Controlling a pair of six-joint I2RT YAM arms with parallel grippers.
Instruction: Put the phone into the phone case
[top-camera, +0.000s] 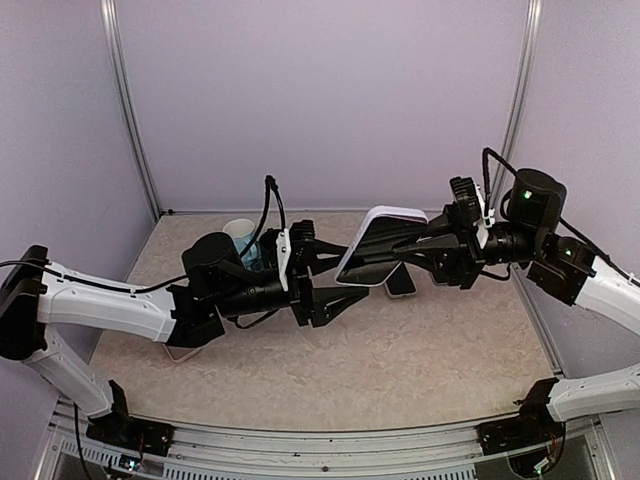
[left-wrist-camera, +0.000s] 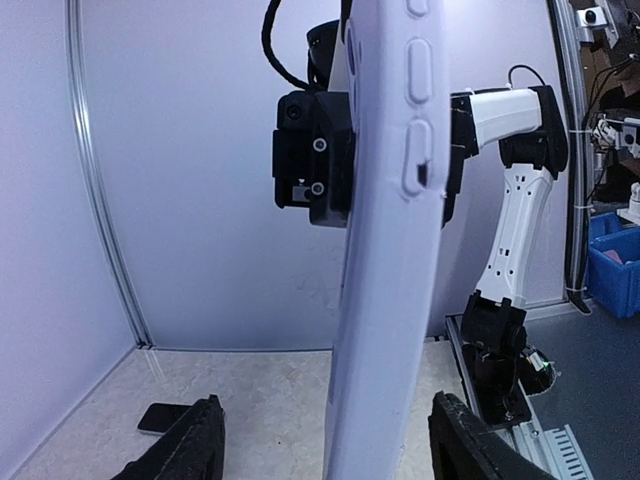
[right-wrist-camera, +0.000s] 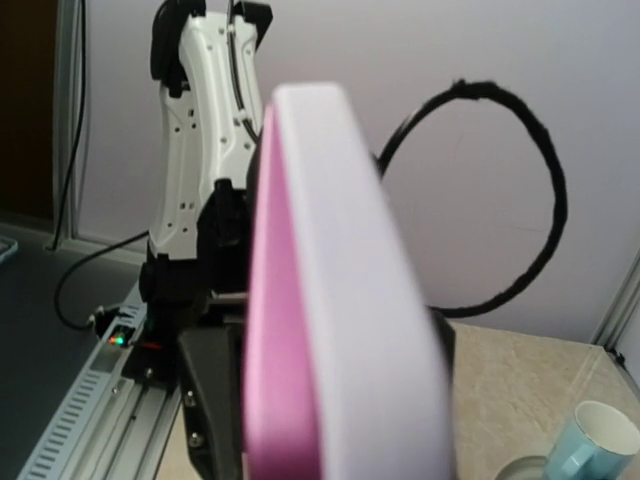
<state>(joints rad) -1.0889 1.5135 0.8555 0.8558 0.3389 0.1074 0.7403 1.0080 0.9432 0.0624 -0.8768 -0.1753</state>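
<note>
Case (top-camera: 390, 214) held aloft mid-table, clamped by right gripper (top-camera: 425, 250). Left gripper (top-camera: 335, 275) spread wide, fingers either side of case, no contact seen. Phone (top-camera: 402, 284) seen in case; another phone flat on table (top-camera: 400, 360) below, apart. Insertion judged done; at most pressing phone home left.

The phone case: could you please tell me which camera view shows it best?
Top external: it shows the whole phone case, held aloft by the right pincer. The left wrist view shows only its side edge with button bumps; the right wrist view shows only a blurred close edge.
</note>
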